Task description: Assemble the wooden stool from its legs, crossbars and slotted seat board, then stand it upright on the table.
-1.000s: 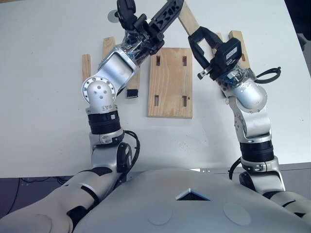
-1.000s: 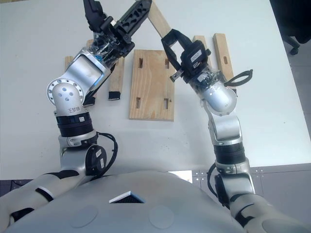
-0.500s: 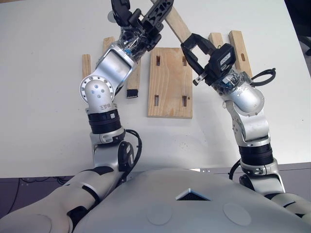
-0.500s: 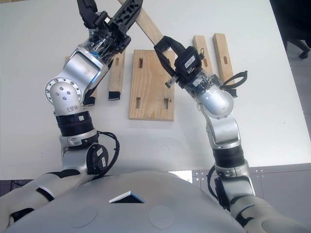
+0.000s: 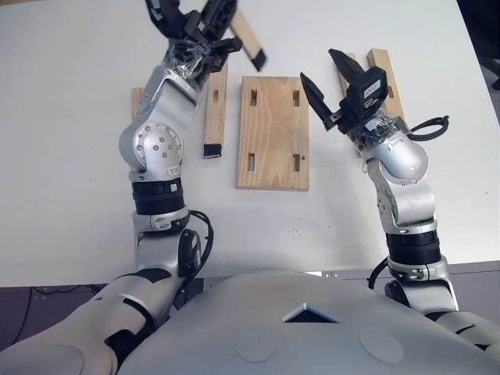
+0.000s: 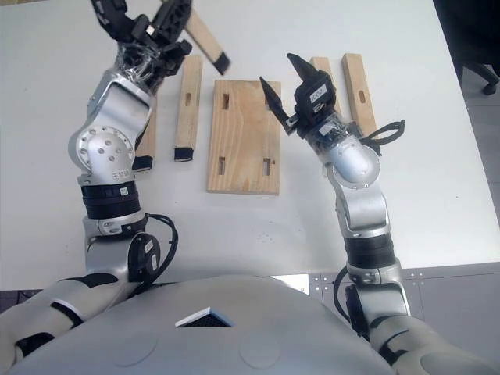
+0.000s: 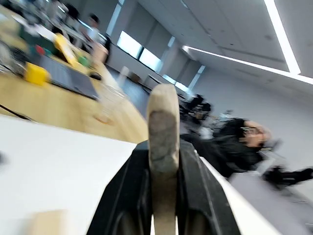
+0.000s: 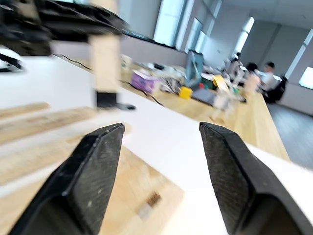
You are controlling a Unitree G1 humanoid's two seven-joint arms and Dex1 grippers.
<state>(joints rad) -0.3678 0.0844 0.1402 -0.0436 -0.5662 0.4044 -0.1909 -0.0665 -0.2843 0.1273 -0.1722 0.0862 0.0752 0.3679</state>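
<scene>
- Head views: left gripper (image 5: 219,19), raised at far left, is clamped on a pale wooden leg w/ black end cap (image 5: 248,41). The slotted rectangular light-wood seat board (image 5: 273,133) lies flat mid white table (image 5: 62,195). Right gripper (image 5: 317,65) hovers over board's far right corner, claws apart, holding nothing.
- L wrist view: leg (image 7: 163,122) seen end-on, pinched betw. both black fingers (image 7: 127,191).
- R wrist view: fingers (image 8: 93,171) spread wide above board (image 8: 137,191); held leg (image 8: 105,58) beyond.

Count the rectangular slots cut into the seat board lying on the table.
4. On the seat board, one slot sits near each corner: far left, far right, near left, near right. None seems hidden.
</scene>
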